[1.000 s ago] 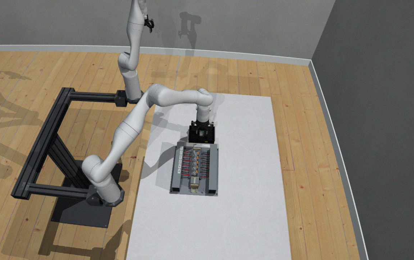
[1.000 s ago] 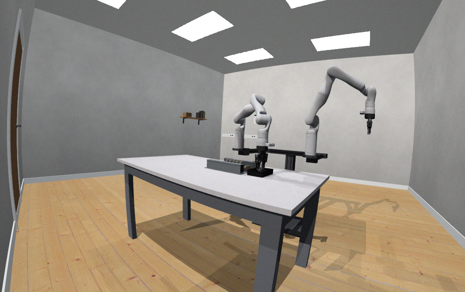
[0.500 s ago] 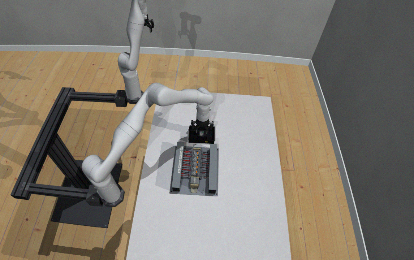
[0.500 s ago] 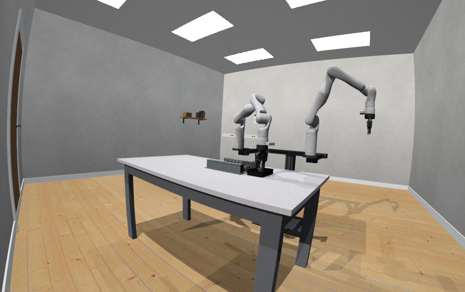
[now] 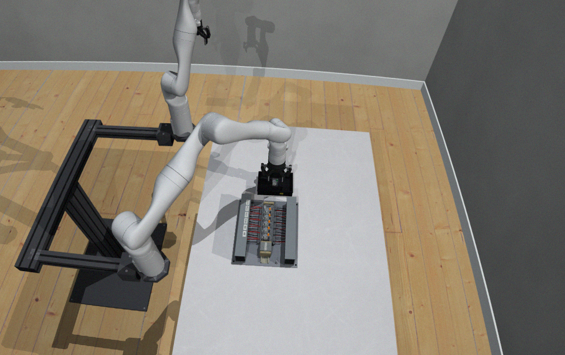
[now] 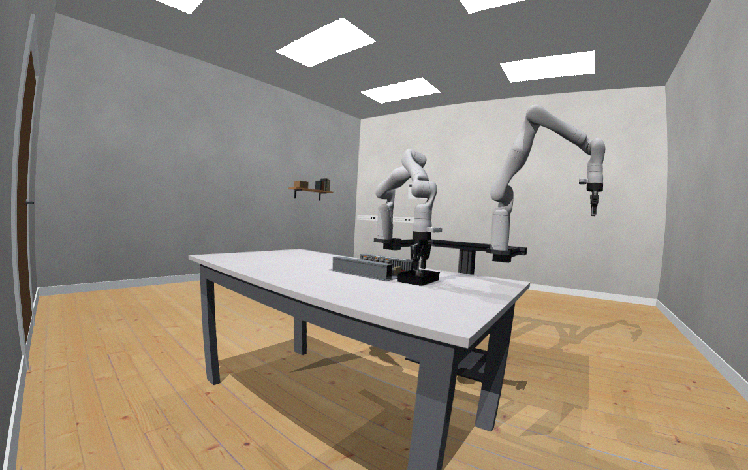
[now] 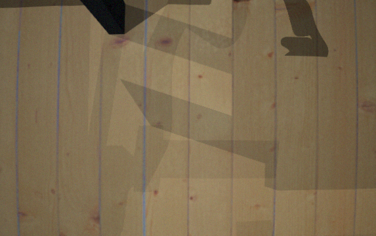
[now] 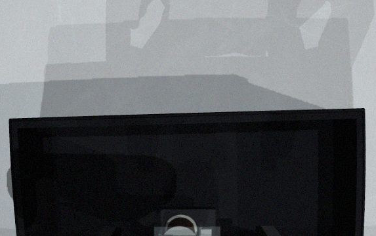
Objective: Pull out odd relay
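Note:
A relay (image 5: 274, 181) (image 8: 204, 216) with a clear casing is inside the black parts tray (image 5: 271, 193) (image 6: 408, 279) (image 8: 188, 117); its button colour is not readable. My right gripper (image 5: 275, 178) (image 6: 420, 269) is partly open over the tray, its fingers apart on either side of the relay. The relay panel (image 5: 256, 261) (image 6: 359, 267) lies flat on the table, beside the tray. Several relays (image 5: 269, 221) with orange buttons stand in its middle row, with none visibly raised or leaning. My left gripper (image 5: 206, 36) (image 6: 593, 211) is open and empty, far from the table.
Two grey wire ducts (image 5: 291, 229) (image 5: 242, 233) run along the panel's sides, with red and black wires between them and the relays. The tray stands close to one end of the panel on the white table (image 5: 341, 265) (image 6: 283, 274).

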